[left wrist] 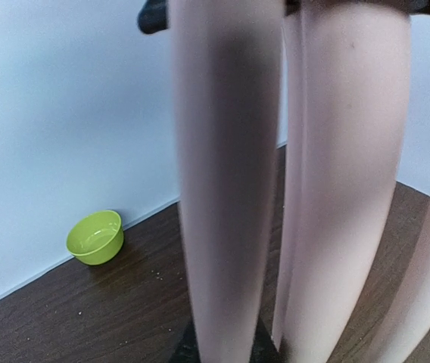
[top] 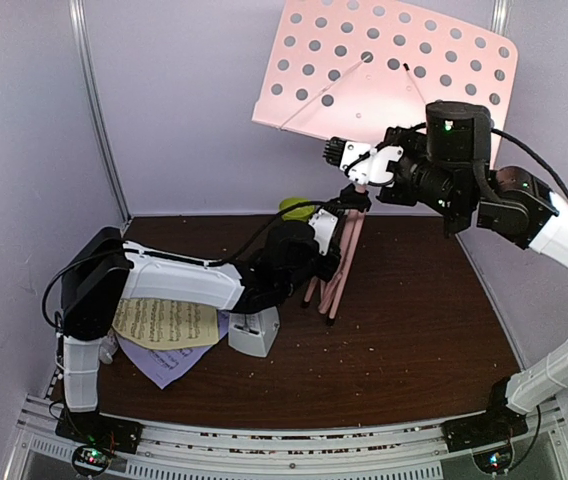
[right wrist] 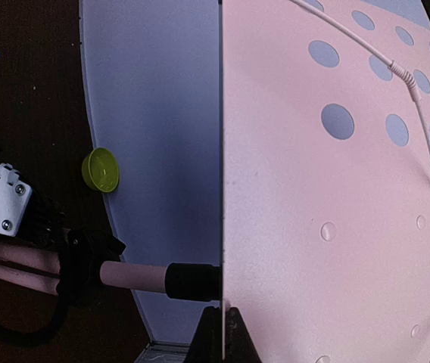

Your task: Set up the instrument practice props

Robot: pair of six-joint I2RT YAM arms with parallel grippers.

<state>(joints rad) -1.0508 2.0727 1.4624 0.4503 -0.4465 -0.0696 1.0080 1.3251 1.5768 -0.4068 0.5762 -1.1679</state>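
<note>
The pink music stand [top: 384, 70] stands tall at the back of the desk [top: 414, 330]. It points up and leans a little. Its three legs [top: 336, 275] are close together at the bottom, not spread out.

The right gripper [right wrist: 222, 333] is up high, at the bottom edge of the stand's board with holes [right wrist: 336, 189]. It looks narrow, as if it pinches that thin edge. The left gripper [top: 332, 240] is down low, right at the legs, so the left arm is nearer to them. The left gripper is narrow, and its camera shows only legs up close.

I think the legs need opening next, and they run up and down right in front of the left gripper.

To the left of the stand and nearer the arms lie the yellow sheet [top: 164, 322] on the lavender sheet [top: 169, 365], with the metronome [top: 254, 335] just beside them. A green bowl [left wrist: 94, 237] sits behind the stand, by the wall.
</note>
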